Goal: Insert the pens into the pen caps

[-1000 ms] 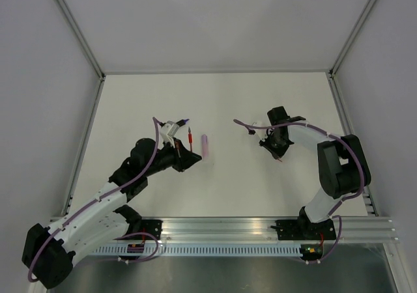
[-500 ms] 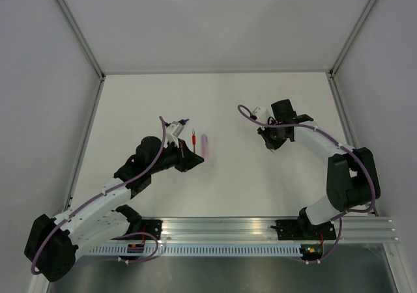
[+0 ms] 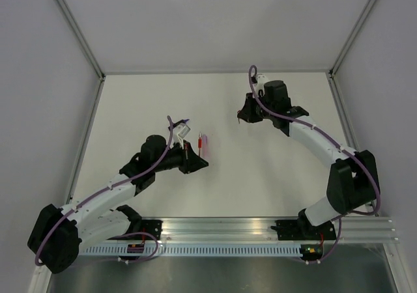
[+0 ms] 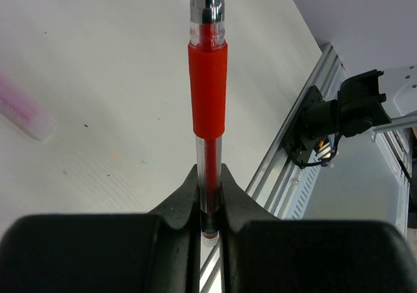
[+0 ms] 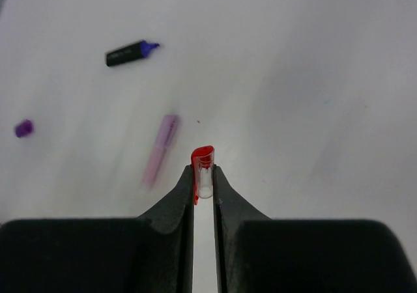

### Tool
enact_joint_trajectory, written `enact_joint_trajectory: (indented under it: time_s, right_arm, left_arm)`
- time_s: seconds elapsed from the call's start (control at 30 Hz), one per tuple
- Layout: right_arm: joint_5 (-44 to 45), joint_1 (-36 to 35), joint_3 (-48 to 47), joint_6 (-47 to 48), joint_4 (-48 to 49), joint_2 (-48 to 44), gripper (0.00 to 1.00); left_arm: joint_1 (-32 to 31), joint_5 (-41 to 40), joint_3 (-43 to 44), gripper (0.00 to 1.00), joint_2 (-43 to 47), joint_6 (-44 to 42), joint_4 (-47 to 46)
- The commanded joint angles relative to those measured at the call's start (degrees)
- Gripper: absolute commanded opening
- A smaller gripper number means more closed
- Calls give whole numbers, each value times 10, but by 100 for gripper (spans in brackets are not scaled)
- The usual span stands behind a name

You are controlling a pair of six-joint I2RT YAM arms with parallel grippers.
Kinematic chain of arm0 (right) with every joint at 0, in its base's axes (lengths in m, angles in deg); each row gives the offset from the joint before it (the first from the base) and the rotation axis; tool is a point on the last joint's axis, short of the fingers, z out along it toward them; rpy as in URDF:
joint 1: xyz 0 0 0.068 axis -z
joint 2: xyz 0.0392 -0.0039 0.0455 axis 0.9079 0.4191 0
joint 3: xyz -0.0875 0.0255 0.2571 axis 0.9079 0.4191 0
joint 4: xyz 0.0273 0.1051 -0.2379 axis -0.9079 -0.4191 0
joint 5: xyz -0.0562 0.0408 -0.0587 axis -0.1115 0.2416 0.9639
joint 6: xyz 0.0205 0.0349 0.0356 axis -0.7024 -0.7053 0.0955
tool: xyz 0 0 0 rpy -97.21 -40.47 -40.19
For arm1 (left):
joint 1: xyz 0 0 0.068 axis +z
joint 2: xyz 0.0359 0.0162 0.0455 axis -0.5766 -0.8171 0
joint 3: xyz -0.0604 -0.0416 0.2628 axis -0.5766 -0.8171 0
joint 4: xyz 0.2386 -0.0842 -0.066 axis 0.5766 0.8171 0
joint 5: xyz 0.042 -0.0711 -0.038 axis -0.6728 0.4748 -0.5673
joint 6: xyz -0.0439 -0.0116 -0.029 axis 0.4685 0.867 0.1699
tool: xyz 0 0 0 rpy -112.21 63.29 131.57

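Left gripper: my fingers are clenched on the red pen, gripped low on its clear barrel. The pen stands crosswise to my fingers, tip up, off the table. Position is left of centre.

Right gripper: pinching the red pen cap, which sticks out beyond the tips. It is held far and right of centre, well apart from the red pen.

The pink pen lies flat just right of my left gripper. The purple-black pen and the purple cap lie loose and apart from each other.
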Motion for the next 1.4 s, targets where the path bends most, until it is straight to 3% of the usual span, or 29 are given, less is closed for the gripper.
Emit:
enact_joint_trajectory:
  time_s: [0.0,0.23,0.43,1.37]
  right_arm:
    - [-21,-10,44,-203,204,-71,0]
    - [-22,-70,110,-271,330,-140,0]
    - [-29,-108,143,-302,381,-175,0]
    - [-8,-191,190,-306,429,-145,0]
  left_arm:
    - [-4,47,12,2,-11,-7,-41]
    - [-11,37,17,2,-23,-12,-34]
    - [-11,37,15,2,-20,-10,-36]
    - [-11,37,8,2,8,-9,-37]
